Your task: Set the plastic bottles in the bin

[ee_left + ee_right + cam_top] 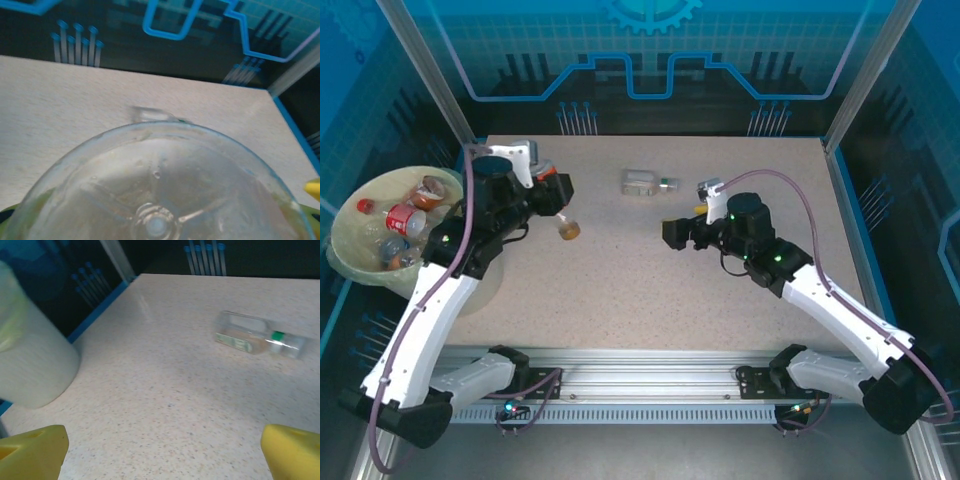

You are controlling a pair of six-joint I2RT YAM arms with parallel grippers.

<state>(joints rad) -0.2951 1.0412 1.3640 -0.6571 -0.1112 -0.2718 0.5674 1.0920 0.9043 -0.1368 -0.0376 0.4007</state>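
Bottles [405, 218], a few red- and orange-labelled plastic ones, sit in the big round pale yellow-green bin [342, 225] at the desk's [620, 290] left edge. Left arm stretches up beside it, left end effector [558, 205] clamped on a small clear plastic bottle [567, 229]. Right arm angles toward centre, right end effector [672, 235] spread wide, high over the desk, near a clear green-capped bottle [648, 183] lying on its side.
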